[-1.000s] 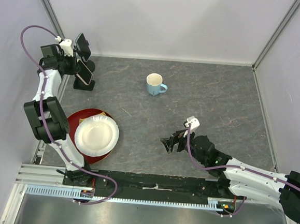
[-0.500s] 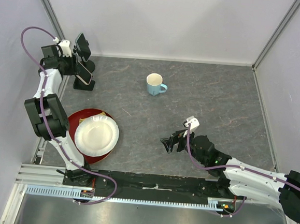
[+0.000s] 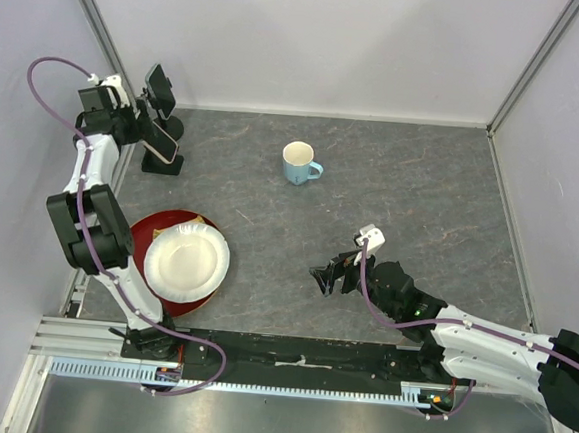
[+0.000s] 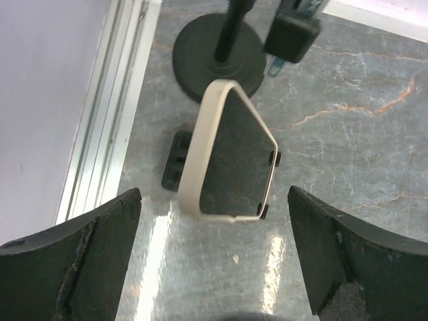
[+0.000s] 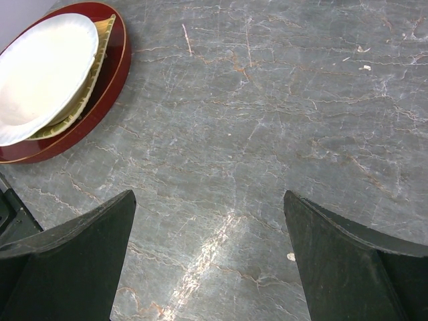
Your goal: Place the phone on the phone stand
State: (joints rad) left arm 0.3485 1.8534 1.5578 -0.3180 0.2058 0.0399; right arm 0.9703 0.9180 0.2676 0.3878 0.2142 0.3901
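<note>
The phone (image 3: 162, 144), dark-screened in a beige case, leans tilted on the small black phone stand (image 3: 163, 164) at the table's far left. In the left wrist view the phone (image 4: 235, 160) sits just ahead of my left gripper (image 4: 214, 200), with the phone stand's foot (image 4: 175, 159) showing behind it. That left gripper (image 3: 136, 129) is open, both fingers clear of the phone and nothing between them. Over bare table near the front middle, my right gripper (image 3: 323, 276) is open and empty, and the right wrist view shows the right gripper (image 5: 208, 200) spread wide.
A taller black holder with a round base (image 3: 168, 125) stands right behind the phone stand. A light blue mug (image 3: 299, 163) sits at the back centre. A white paper plate (image 3: 186, 261) lies on a red plate (image 3: 144, 231) at the front left. A metal rail (image 4: 110, 114) edges the table's left side.
My left gripper has opened and let go of the phone. The phone stays leaning on the stand. The right arm has not moved.
</note>
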